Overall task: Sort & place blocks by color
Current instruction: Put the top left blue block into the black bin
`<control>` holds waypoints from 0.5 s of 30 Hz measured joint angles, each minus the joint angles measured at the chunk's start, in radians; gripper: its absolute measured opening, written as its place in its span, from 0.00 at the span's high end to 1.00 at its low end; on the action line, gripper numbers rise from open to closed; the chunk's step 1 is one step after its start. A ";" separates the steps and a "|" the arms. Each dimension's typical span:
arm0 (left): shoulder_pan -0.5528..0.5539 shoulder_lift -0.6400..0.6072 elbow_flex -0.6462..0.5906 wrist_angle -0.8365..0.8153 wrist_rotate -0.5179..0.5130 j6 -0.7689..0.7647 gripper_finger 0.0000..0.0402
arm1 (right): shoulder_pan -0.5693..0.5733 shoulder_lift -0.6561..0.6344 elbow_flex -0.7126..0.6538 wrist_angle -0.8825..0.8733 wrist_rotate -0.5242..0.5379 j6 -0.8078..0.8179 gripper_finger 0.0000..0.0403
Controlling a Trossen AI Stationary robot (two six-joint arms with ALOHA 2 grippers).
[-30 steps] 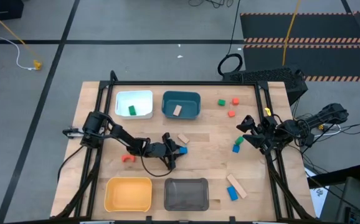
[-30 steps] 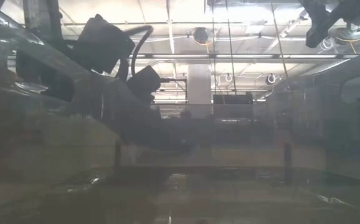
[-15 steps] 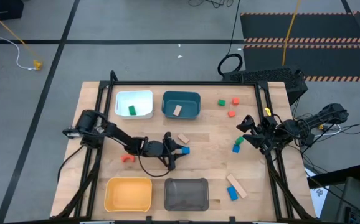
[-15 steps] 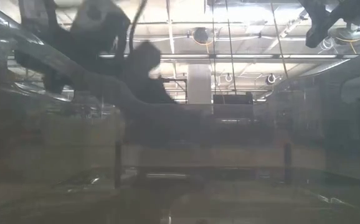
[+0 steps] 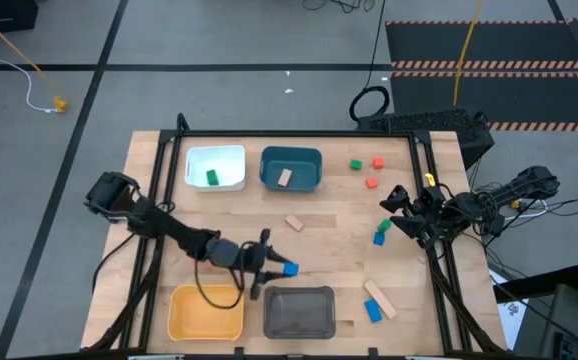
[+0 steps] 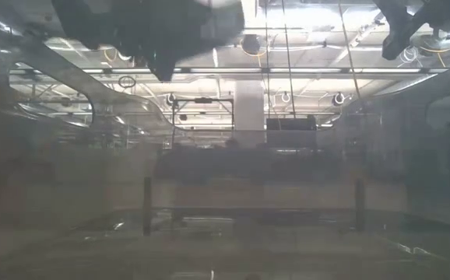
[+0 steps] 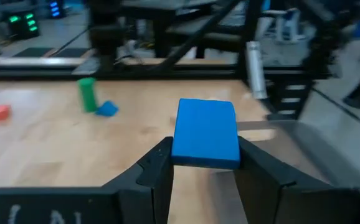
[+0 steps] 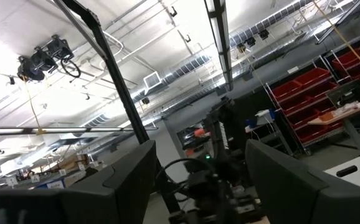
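The left arm has swung from table centre toward six o'clock; the left gripper [image 5: 272, 268] now hangs just above the grey bin [image 5: 300, 312], between it and the yellow bin [image 5: 206, 311]. It is clenched on a blue block [image 5: 288, 269] — lifted, so a drop looks near. The right gripper [image 5: 397, 208] waits at three o'clock, unchanged; its fingers stand apart on nothing. The left wrist view shows the grip itself — block [image 7: 205, 132] squeezed between both fingers [image 7: 161, 167].

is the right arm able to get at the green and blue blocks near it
Probably yes: the right gripper waits well above the green block and blue block, fingers open, with nothing between.
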 joint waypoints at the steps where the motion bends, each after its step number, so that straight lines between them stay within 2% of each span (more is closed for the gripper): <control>1: -0.016 0.000 0.000 0.005 0.000 0.001 0.65 | 0.000 0.000 0.000 0.000 0.000 0.000 0.40; 9: -0.107 0.001 0.000 0.008 0.000 -0.030 0.64 | 0.000 0.000 0.000 0.000 0.000 0.000 0.40; 15: -0.120 0.037 0.023 0.002 0.005 -0.078 0.65 | 0.000 0.000 0.000 0.000 0.000 0.000 0.40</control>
